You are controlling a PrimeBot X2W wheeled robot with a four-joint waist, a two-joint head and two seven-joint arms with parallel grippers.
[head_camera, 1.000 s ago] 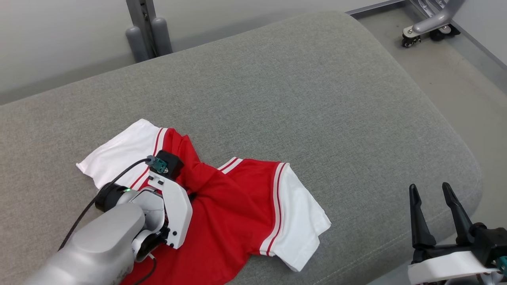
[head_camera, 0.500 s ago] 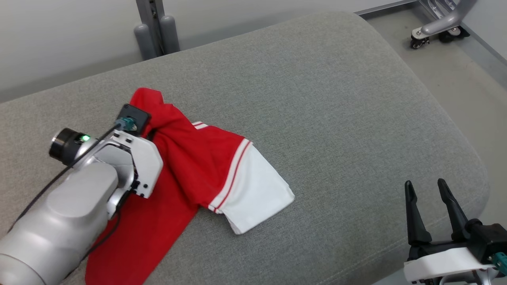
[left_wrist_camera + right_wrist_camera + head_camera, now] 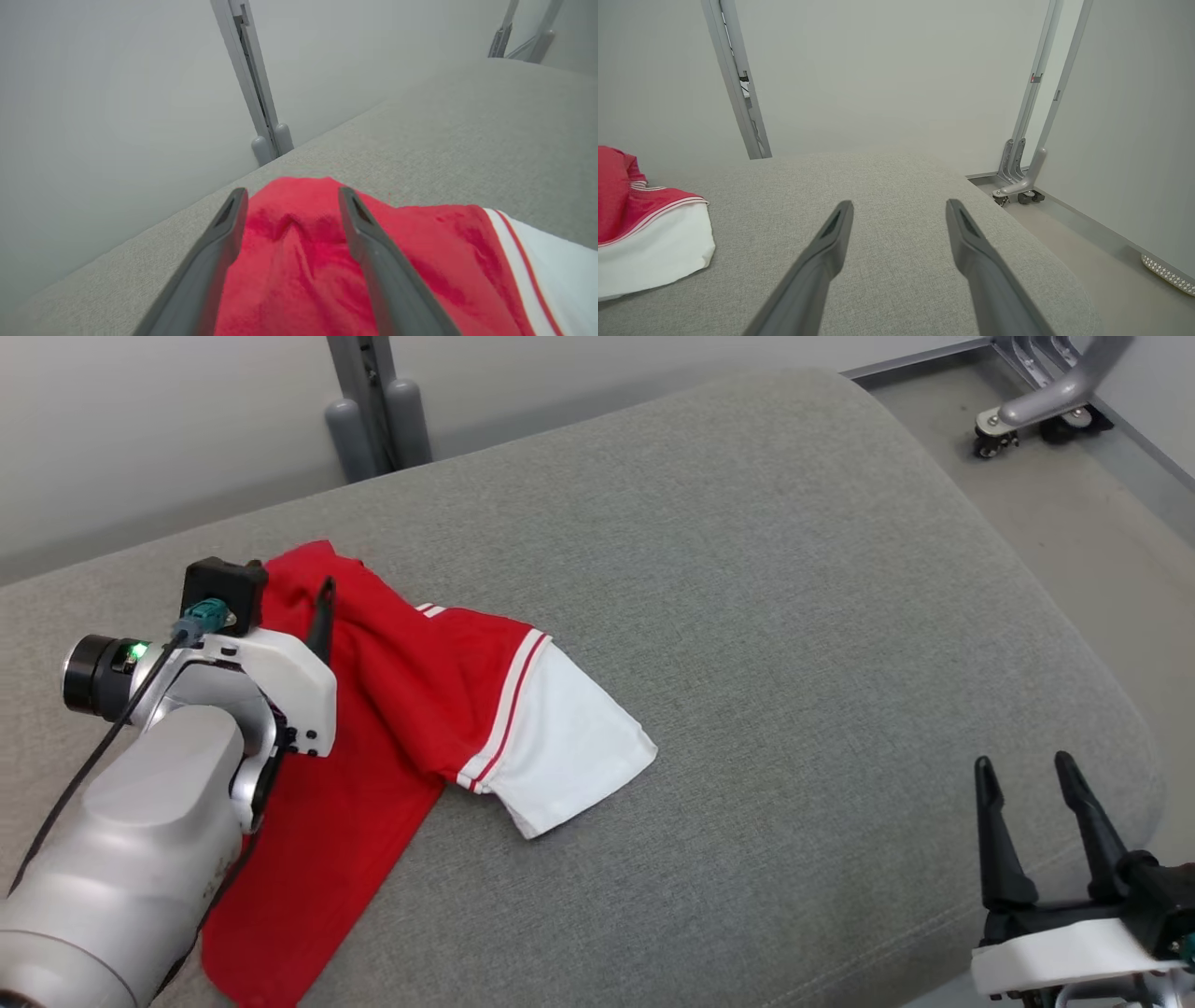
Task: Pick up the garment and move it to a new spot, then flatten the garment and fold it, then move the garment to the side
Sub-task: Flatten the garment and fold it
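The garment [image 3: 420, 681] is a red shirt with white sleeves and striped trim, lying bunched on the grey cushion [image 3: 747, 616] at the left. One white sleeve [image 3: 560, 756] spreads toward the middle. My left gripper [image 3: 285, 590] stands over the garment's far end, open, and the left wrist view shows red cloth [image 3: 289, 261] lying loose between and under its spread fingers [image 3: 224, 233]. My right gripper [image 3: 1023, 765] is open and holds nothing near the cushion's front right corner, well away from the garment [image 3: 640, 224]; its own view shows its fingers [image 3: 831, 242] apart over bare cushion.
A grey metal post [image 3: 373, 401] stands behind the cushion's far edge. A wheeled metal foot [image 3: 1036, 401] sits on the floor at the back right. The cushion's rounded right edge [image 3: 1102, 691] drops to the floor.
My left gripper pulled the garment toward the far left, bunching it and hiding one sleeve, then opened and let it go. The right gripper has stayed put. The head view shifted slightly.
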